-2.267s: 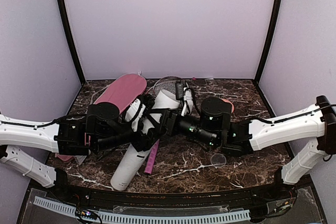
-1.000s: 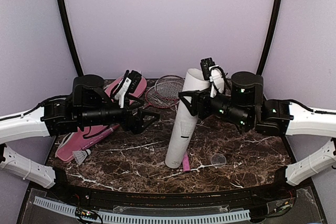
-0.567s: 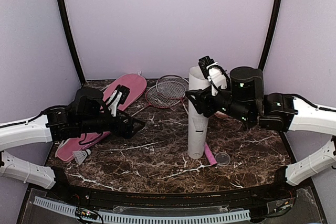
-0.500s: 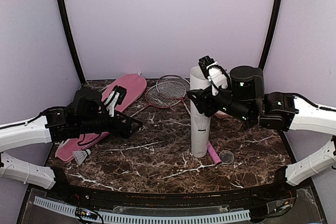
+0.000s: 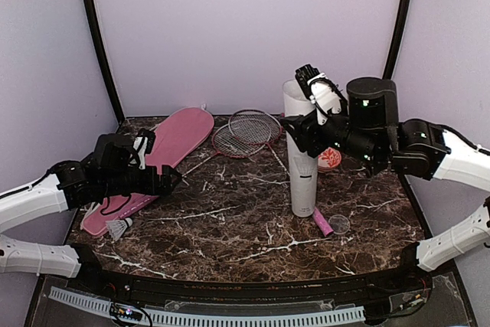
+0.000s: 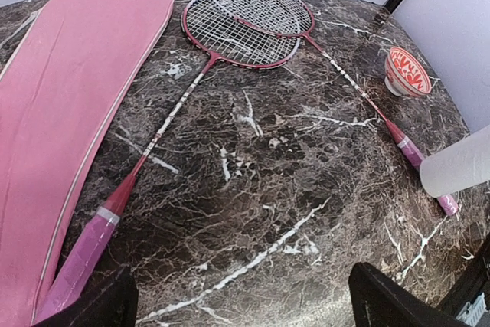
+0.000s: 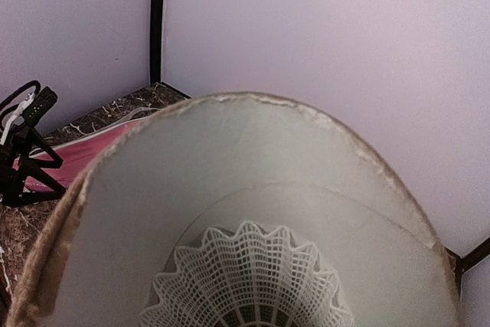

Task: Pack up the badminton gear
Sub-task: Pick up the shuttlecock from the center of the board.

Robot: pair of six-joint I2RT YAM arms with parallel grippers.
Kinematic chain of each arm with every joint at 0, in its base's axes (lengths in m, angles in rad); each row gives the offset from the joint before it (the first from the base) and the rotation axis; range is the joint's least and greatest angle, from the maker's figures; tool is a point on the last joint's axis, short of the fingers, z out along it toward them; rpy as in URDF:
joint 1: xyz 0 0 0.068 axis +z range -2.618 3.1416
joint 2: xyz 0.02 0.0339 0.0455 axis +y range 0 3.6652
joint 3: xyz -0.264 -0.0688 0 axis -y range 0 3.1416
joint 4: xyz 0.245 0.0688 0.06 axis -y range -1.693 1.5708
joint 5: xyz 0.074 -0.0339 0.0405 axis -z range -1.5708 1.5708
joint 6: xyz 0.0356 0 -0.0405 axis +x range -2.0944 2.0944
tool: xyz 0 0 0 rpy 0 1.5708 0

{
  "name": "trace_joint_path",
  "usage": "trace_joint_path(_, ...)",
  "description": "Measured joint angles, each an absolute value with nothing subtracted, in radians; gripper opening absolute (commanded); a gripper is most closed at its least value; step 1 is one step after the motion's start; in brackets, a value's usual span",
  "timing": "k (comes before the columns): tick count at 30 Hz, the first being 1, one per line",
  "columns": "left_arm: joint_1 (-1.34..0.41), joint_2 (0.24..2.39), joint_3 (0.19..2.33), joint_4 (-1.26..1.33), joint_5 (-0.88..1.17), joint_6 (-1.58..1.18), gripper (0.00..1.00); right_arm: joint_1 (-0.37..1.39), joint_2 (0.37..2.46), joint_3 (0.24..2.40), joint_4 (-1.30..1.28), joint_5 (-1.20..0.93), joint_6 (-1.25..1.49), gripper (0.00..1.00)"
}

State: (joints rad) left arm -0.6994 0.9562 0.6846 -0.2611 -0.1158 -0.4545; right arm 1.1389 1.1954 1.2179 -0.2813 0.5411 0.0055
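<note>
The tall white tube [image 5: 302,160] is held upright above the marble table. My right gripper [image 5: 301,129] is shut on its upper part. The right wrist view looks down its open mouth [image 7: 230,174] at a white shuttlecock [image 7: 249,285] inside. Two red-framed rackets [image 5: 245,131] lie at the back, also in the left wrist view [image 6: 239,32]. One pink handle [image 5: 323,222] lies by the tube's foot. The pink bag [image 5: 164,151] lies at the left [image 6: 69,112]. One shuttlecock [image 5: 116,227] sits by its near end. My left gripper [image 5: 164,181] hangs open and empty over bare table [image 6: 245,312].
A small clear round lid [image 5: 339,224] lies right of the tube. A red-and-white bowl [image 5: 329,158] stands behind the tube, also in the left wrist view [image 6: 407,70]. Purple walls enclose the table on three sides.
The right gripper has turned the tube from a slant to upright and carried it right. The left gripper has let go of the tube, pulled back left and lowered.
</note>
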Motion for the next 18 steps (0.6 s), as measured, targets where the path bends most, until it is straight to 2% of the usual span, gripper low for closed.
trace_joint_path(8, -0.662, 0.934, 0.683, -0.319, -0.136, -0.481, 0.99, 1.139, 1.177, 1.289, -0.348, 0.587, -0.036, 0.43)
trace_joint_path(18, -0.559, 0.897, 0.67, -0.38, -0.142, -0.496, 0.99, 1.139, 1.176, 1.224, -0.39, 0.698, -0.112, 0.41)
